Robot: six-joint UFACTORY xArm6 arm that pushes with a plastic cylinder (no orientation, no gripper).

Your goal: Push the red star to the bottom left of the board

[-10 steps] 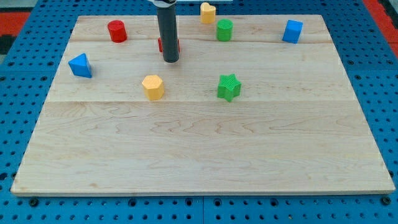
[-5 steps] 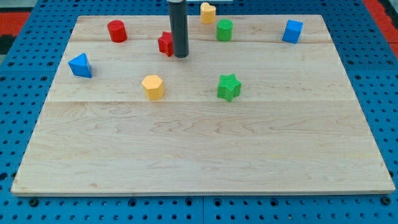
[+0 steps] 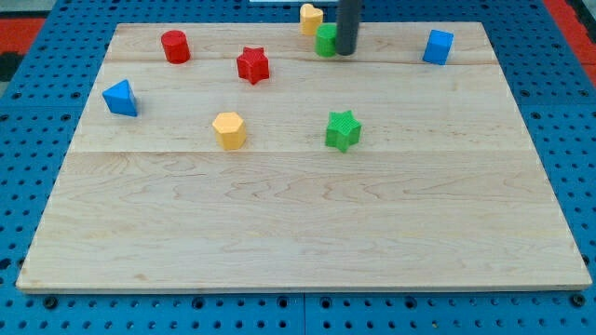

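Eight blocks: two red, including the red star [image 3: 252, 64], two green, two yellow, two blue. My tip [image 3: 345, 51], jawless, pushes the far green block [image 3: 325, 40].

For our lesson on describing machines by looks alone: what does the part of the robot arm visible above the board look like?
Only a straight rod shows, entering from the view's top. It is a plain cylinder, dark grey to black, smooth and matte. My tip is its flat-cut lower end, the same width as the shaft. No cables, markings, joints or fingers are visible; the rest of the arm is out of frame.
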